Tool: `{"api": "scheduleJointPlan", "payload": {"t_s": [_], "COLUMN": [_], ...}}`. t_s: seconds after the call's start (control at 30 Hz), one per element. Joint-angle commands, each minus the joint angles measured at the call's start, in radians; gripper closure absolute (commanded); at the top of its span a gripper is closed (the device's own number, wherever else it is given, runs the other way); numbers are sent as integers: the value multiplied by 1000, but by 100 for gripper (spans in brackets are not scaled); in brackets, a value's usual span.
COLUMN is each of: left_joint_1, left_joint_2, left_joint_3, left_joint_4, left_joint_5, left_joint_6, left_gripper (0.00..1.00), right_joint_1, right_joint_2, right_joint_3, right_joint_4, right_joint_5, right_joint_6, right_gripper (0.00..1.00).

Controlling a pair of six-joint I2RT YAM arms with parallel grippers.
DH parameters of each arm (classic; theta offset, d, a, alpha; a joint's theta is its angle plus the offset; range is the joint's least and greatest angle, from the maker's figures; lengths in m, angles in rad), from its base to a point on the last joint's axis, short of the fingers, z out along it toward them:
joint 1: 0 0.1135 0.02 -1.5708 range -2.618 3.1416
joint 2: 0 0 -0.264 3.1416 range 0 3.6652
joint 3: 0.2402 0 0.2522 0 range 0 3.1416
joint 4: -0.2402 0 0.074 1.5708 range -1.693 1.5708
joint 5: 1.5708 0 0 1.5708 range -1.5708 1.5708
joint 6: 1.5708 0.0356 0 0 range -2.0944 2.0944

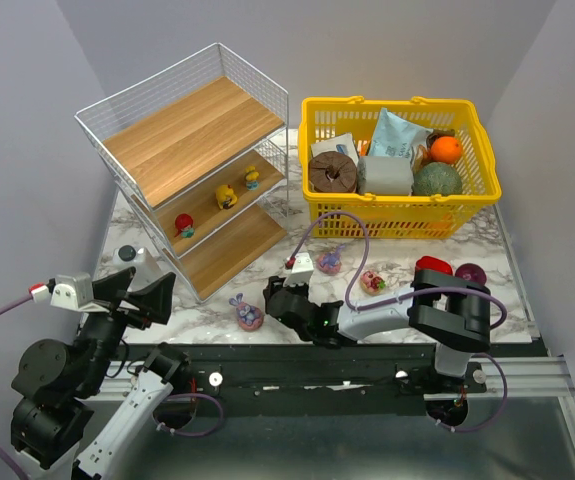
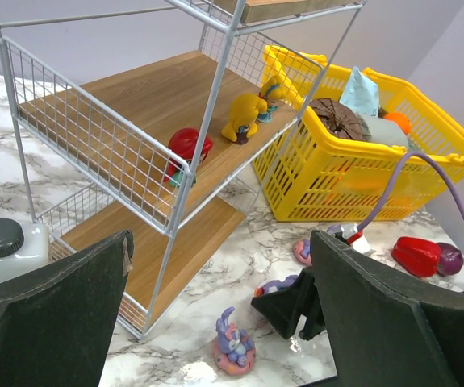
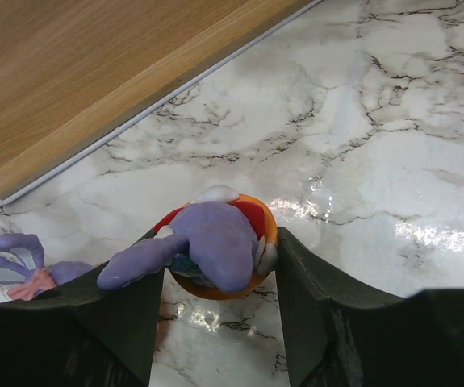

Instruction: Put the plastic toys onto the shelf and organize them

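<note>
The shelf (image 1: 182, 130) stands at the back left. Its middle board holds a red toy (image 1: 184, 224) and two yellow toys (image 1: 226, 196) (image 1: 252, 178), also in the left wrist view (image 2: 187, 149) (image 2: 244, 117). My right gripper (image 1: 282, 298) is low over the marble, shut on a purple toy with an orange-red base (image 3: 215, 246). A purple bunny toy on a pink ring (image 1: 250, 315) (image 2: 233, 347) lies just left of it. A purple toy (image 1: 329, 262) and a pink toy (image 1: 373, 281) lie in front of the basket. My left gripper (image 1: 147, 292) (image 2: 221, 242) is open and empty, near the shelf's front corner.
The yellow basket (image 1: 399, 215) of groceries stands at the back right. A red pepper (image 1: 432, 266) and a dark purple ball (image 1: 470, 273) lie near the right arm. A white bottle with a grey cap (image 1: 127, 258) stands left of the shelf.
</note>
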Motion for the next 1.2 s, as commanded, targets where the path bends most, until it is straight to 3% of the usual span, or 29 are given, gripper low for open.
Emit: {"api": "scheduleJointPlan", "payload": {"t_s": [0.0,0.2,0.6,0.83,1.17], "left_joint_1": [-2,-2,-2,-2,-2], "left_joint_2": [-15,-14,-11,0,5], "left_joint_3": [-1,0,-1,2,6], "left_joint_4": [-23,-23,-15,-6,-5], "left_joint_5": [-6,-5,-5,-5,-2], "left_joint_6": [16,16,16,26,37], "left_gripper": [1,1,1,1,1], "right_joint_1": [-11,-33,-139,-174,-192], "right_joint_2": [17,-28,13,131,254], "right_joint_3": [26,43,135,264,362], "right_joint_4": [-8,22,272,289,254], "right_joint_5": [50,41,-237,-372,-415], "right_joint_6": [27,-83,-361,-408,-399], "right_gripper": [62,69,71,71,71]}}
